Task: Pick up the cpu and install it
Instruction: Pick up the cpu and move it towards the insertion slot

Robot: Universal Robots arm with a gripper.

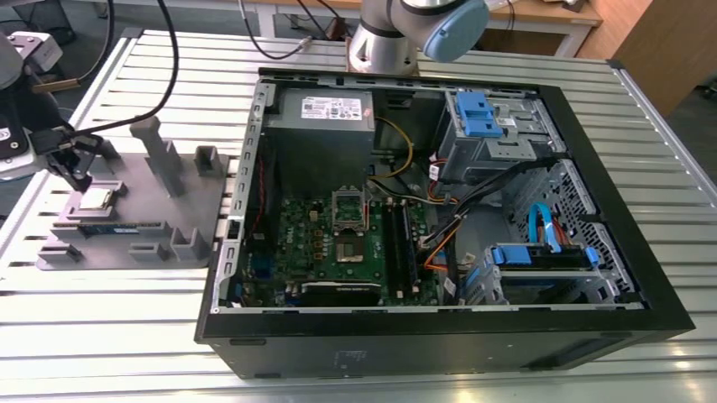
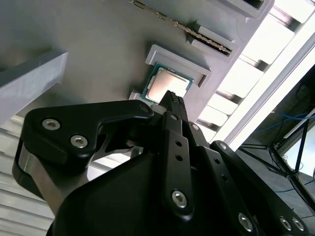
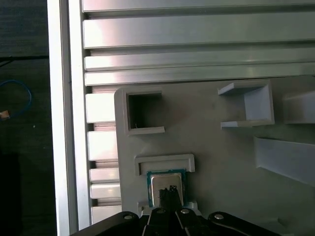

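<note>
Right now my hand hangs over the grey fixture plate, which lies on the bench at nine o'clock from the open computer case in the exterior view. My fingers are pressed together, pinching nothing. In both wrist views their tips sit over the cpu, which lies flat in its recess on the plate, silver top up; whether they touch it I cannot tell

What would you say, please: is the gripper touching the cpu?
Cannot tell. In both wrist views the gripper overlaps the cpu in the picture, which hides any contact or gap between them.
</note>
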